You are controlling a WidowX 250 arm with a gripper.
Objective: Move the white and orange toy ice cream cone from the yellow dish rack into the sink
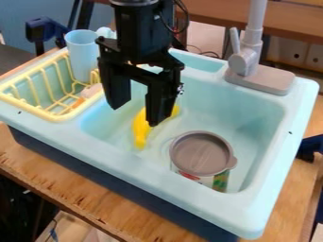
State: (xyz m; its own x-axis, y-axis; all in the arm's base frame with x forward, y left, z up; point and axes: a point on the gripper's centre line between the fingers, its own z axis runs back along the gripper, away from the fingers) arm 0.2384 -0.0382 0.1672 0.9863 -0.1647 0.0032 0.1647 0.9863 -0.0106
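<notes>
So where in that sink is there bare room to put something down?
The sink has bare floor between the grey lid and the faucet. Its front rim and the wood before it are free too. It's crowded rack-side, where the open gripper hangs by the yellow toy, and in the rack with the blue cup.

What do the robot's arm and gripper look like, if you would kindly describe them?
The arm is matte black, with a chunky, upright last section, a silvery ring near the picture's top edge and thin dark cables looping beside it. The gripper is black too: a wide, angular crosspiece carries two thick, blocky fingers that narrow toward their tips, with small metallic hardware on one side.
</notes>
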